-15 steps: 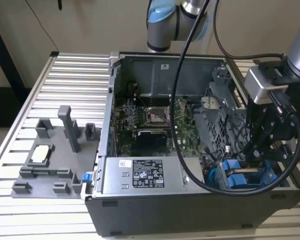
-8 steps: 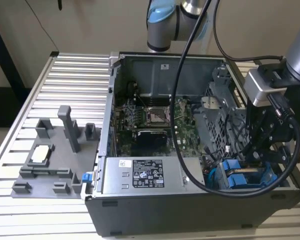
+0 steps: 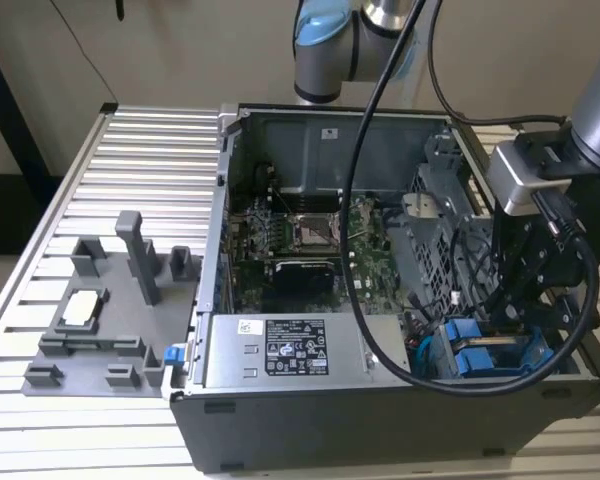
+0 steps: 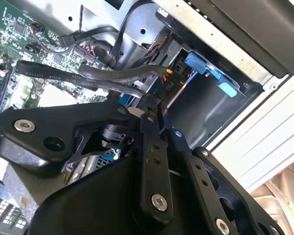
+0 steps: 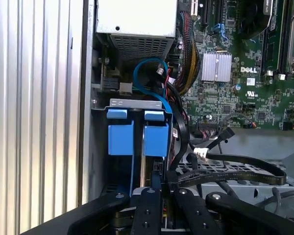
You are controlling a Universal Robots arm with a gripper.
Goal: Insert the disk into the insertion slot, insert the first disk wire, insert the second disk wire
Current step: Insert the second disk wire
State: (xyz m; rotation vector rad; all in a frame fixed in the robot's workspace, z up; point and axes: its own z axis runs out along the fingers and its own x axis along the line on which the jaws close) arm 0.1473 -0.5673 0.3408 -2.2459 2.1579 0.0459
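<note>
In the exterior view my gripper (image 3: 508, 318) reaches down into the open computer case at the exterior view's right, just above the blue carriers (image 3: 472, 352). Two blue carrier fronts sit side by side in the grey insertion slot (image 5: 137, 103). The disk (image 5: 157, 139) is the one nearer the cables, seated in the slot. In both wrist views the fingertips (image 5: 155, 180) meet, shut on the end of a flat black disk wire (image 5: 235, 172) right behind that carrier. The same wire (image 4: 88, 74) runs up to the gripper (image 4: 150, 106). Its connector is hidden between the fingers.
A silver labelled power supply box (image 3: 285, 350) lies along the case front. The green motherboard (image 3: 300, 235) fills the middle. A blue cable loop (image 5: 149, 73) and bundled wires (image 5: 183, 73) crowd the space beside the slot. A grey fixture plate (image 3: 100, 320) lies on the slatted table.
</note>
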